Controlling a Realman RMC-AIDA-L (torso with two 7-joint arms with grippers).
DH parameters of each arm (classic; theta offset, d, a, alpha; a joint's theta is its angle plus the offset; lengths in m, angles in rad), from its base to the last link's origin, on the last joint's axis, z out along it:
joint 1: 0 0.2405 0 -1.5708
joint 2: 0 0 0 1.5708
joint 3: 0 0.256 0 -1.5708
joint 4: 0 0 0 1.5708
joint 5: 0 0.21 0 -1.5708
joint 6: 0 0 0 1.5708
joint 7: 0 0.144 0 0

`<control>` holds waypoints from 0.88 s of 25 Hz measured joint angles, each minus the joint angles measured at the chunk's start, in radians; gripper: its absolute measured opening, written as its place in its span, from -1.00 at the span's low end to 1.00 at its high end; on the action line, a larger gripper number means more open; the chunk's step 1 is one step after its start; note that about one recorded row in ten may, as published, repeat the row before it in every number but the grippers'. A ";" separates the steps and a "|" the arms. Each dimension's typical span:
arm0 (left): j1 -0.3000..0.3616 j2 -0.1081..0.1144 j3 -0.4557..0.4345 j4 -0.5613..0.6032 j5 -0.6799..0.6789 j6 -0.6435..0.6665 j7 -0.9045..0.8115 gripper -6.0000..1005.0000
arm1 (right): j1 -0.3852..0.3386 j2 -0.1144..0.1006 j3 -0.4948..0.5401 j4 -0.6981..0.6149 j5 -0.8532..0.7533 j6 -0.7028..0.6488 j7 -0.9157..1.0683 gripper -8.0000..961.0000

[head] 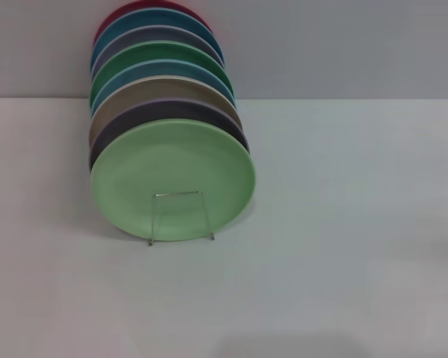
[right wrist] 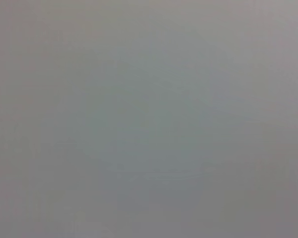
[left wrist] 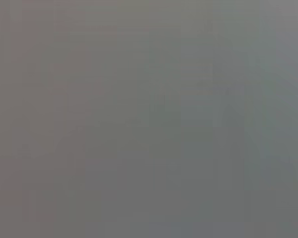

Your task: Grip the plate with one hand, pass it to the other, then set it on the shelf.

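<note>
The pale light-green plate [head: 172, 175] stands upright on edge at the front of the silver wire shelf [head: 179, 216], facing me, left of the table's middle in the head view. The shelf's rectangular looped front shows against the plate's lower face. Neither gripper shows in the head view. Both wrist views show only a plain grey surface, with no fingers and no objects.
Behind the pale plate several more plates stand in a row on the same shelf: dark grey [head: 164, 112], tan [head: 160, 91], blue, a darker green plate [head: 160, 56], grey, teal and a red one [head: 145, 11] at the back. The white table [head: 343, 224] stretches right and forward.
</note>
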 joint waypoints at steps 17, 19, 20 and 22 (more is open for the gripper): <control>0.032 -0.002 -0.037 0.027 -0.003 -0.100 -0.017 0.58 | 0.066 0.000 -0.003 -0.231 0.135 -0.156 -0.147 0.45; 0.033 -0.002 -0.037 0.028 -0.002 -0.100 -0.017 0.58 | 0.066 0.000 -0.003 -0.231 0.136 -0.155 -0.147 0.45; 0.033 -0.002 -0.037 0.028 -0.002 -0.100 -0.017 0.58 | 0.065 0.000 -0.004 -0.232 0.136 -0.154 -0.147 0.45; 0.034 -0.003 -0.034 0.029 -0.002 -0.100 -0.017 0.58 | 0.065 0.000 -0.006 -0.232 0.136 -0.154 -0.147 0.45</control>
